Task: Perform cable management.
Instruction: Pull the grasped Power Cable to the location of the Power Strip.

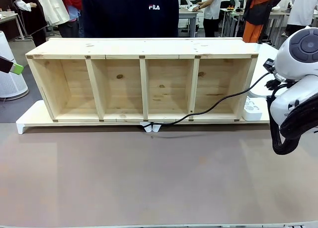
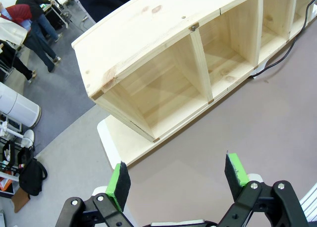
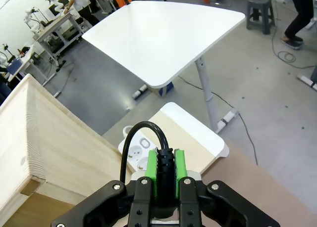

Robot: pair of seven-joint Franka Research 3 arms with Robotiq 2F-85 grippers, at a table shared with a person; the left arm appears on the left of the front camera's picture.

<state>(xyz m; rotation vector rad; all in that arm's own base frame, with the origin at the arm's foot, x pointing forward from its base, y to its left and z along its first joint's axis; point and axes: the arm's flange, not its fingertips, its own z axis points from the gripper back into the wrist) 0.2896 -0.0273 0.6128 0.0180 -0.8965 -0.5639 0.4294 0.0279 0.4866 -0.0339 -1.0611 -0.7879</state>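
The glossy black cable [image 1: 213, 105] runs from two small white pieces [image 1: 151, 126] at the shelf's front edge, across the rightmost compartment, up to my right gripper [image 1: 270, 69]. In the right wrist view that gripper [image 3: 167, 170] is shut on the cable's thick ribbed end, and the cord [image 3: 141, 130] loops up and back down over a white power strip [image 3: 140, 150]. The pins are hidden between the pads. My left gripper [image 2: 178, 175] hangs open above the table near the shelf's left end, holding nothing; one green pad [image 1: 18, 68] shows at the front view's left edge.
A long wooden shelf [image 1: 144, 49] with several open compartments lies on a white board [image 1: 30, 119] at the table's far side. The power strip [image 1: 252, 109] sits by its right end. A person in a dark top [image 1: 130, 12] stands behind. A white table [image 3: 163, 39] lies beyond.
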